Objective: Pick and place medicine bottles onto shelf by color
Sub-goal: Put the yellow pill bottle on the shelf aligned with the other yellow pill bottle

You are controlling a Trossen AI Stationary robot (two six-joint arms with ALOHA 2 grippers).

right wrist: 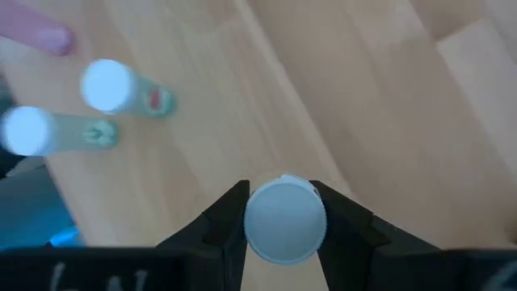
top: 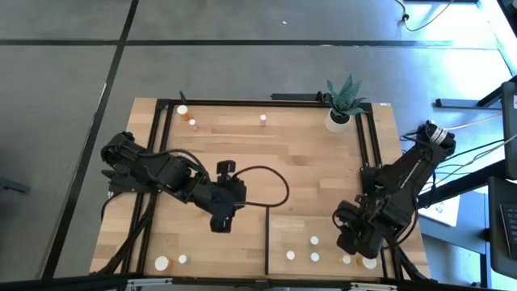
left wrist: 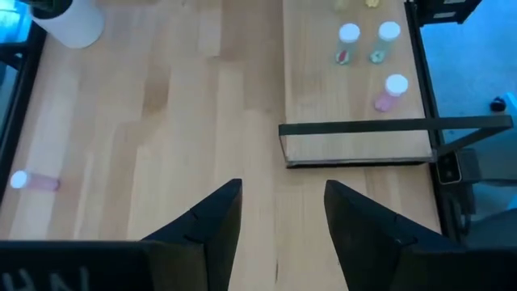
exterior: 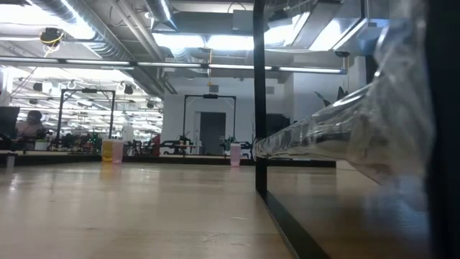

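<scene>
My right gripper (top: 355, 242) hangs over the near right part of the light-wood shelf (top: 283, 230) and is shut on a white-capped medicine bottle (right wrist: 284, 222); the cap hides the bottle's body. Several small bottles (top: 314, 240) stand on the shelf, two of them beside that gripper (right wrist: 109, 85). My left gripper (top: 220, 222) hovers over the table's middle, just left of the shelf's dark upright edge (left wrist: 355, 127), open with nothing between its fingers (left wrist: 283, 186). More bottles stand at the far left (top: 182, 109), the far middle (top: 263, 120) and the near left (top: 161, 263). My right gripper pinches the bottle's round white cap (right wrist: 250, 222) between its two fingers, one on each side. The fingers come from above, pointing steeply down. The bottle stands upright in the hold. Its base is clear of the shelf.
A white plant pot (top: 338, 120) stands at the far right corner. A black frame (top: 153, 162) runs along the table's left, far and right sides. A pink bottle (left wrist: 32, 181) stands on bare wood in the left wrist view. Bare wood stretches between the arms.
</scene>
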